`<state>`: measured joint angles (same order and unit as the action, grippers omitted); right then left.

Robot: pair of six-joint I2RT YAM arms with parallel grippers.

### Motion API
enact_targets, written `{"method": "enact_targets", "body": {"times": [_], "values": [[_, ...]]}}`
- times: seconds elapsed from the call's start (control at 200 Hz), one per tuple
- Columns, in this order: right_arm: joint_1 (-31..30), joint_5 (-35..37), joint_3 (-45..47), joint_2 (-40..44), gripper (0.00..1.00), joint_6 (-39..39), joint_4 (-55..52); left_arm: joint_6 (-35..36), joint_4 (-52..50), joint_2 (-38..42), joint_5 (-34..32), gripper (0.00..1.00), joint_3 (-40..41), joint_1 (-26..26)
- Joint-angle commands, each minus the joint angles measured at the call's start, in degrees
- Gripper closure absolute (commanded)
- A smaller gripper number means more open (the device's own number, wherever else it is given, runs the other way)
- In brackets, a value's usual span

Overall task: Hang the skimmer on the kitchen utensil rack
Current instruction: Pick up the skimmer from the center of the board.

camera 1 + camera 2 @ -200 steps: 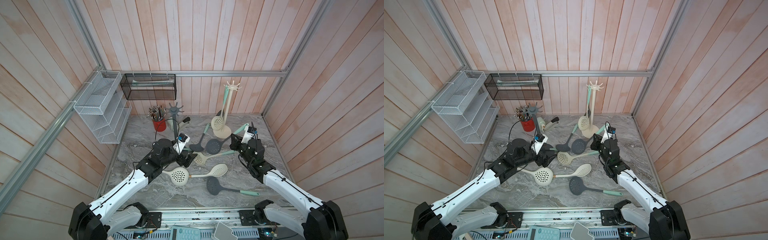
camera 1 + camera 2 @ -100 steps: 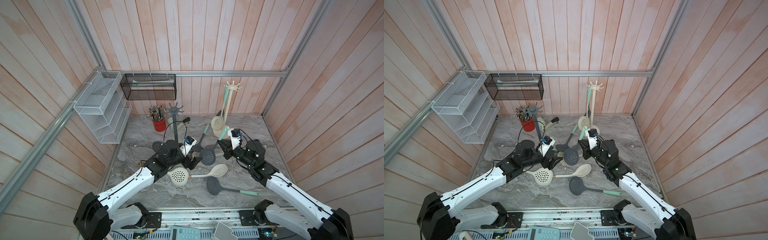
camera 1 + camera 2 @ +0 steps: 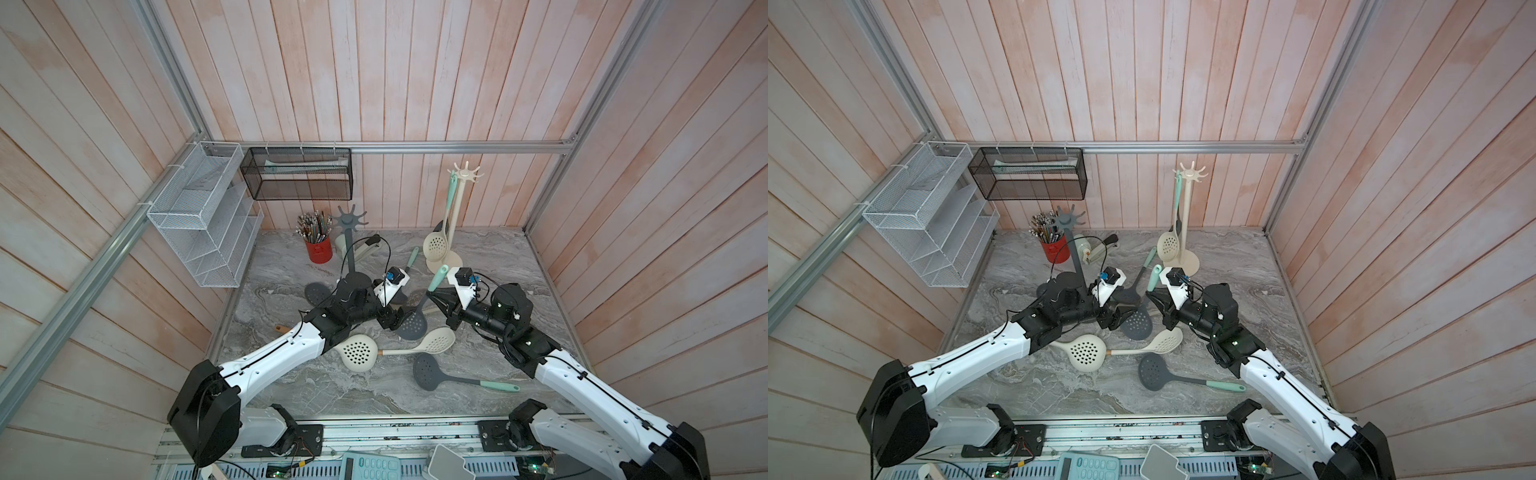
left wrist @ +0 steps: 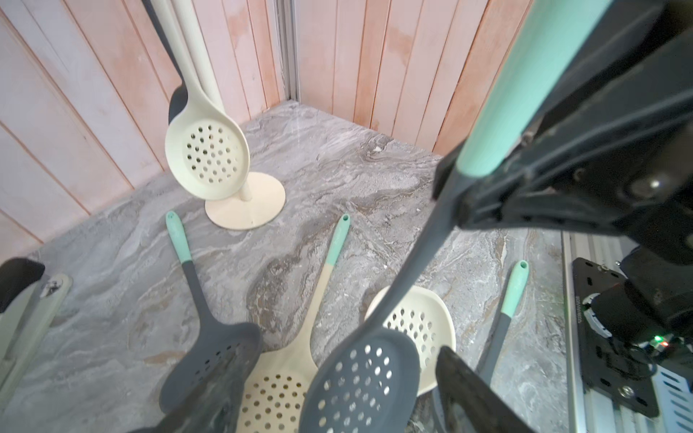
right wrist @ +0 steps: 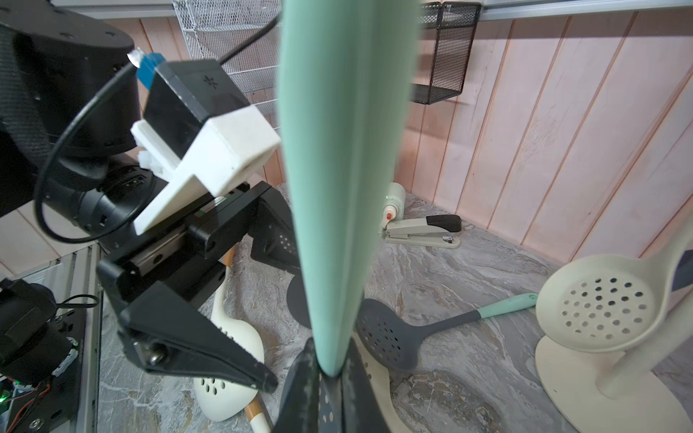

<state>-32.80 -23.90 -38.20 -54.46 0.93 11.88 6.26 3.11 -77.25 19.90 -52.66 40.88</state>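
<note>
We read the table [image 3: 353,395] as a clock face: twelve at the back wall, six at the arms' bases. It is a grey, veined, marble-look slab, closed in at nine, twelve and three by pale pink plank walls. An aluminium rail [image 3: 457,145] crosses the back wall. A white wire shelf [image 3: 199,224] hangs on the nine o'clock wall; a black mesh basket [image 3: 297,174] hangs from the rail toward eleven.

The skimmer [image 3: 409,325], grey head and mint handle, is near the centre of the table, held at a slant with the head low and the handle rising toward one. The right gripper [image 3: 431,294] is clamped on it where mint meets grey. The left gripper [image 3: 394,319] reaches in from the nine side; its fingers [image 4: 461,390] stand apart, one on each side of the head, with a gap showing at both.

The cream rack [image 3: 455,262] stands at one with a hung skimmer [image 3: 436,247] on it. The grey rack [image 3: 348,245] stands at eleven, nearer the centre. A red cup [image 3: 319,251] of pencils and a stapler [image 3: 365,247] sit at the back between eleven and twelve. Loose skimmers [image 3: 356,352] lie flat from six round to five, just beside the held head.
</note>
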Motion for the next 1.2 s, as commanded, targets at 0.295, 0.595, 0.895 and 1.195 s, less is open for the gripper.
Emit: {"method": "enact_targets", "body": {"times": [0.295, 0.595, 0.895, 1.195], "values": [[-0.38, -5.75, -2.68, -1.70, 1.00, 2.83, 3.86, 2.16, 9.28, -3.93, 6.86, 0.38, -1.00, 0.02], [-0.41, -5.85, -4.42, -3.75, 1.00, 2.98, 5.23, 1.92, 12.15, -4.28, 12.96, 0.77, 0.27, 0.07], [-0.38, -6.84, -5.63, -6.07, 0.90, 3.09, 8.15, -1.16, 14.13, -1.90, 17.66, 1.00, 1.16, -0.78], [-0.37, -10.62, -7.05, -8.54, 0.81, 3.75, 8.65, -3.09, 14.37, 0.47, 22.20, 1.00, 2.08, -2.43]]}}
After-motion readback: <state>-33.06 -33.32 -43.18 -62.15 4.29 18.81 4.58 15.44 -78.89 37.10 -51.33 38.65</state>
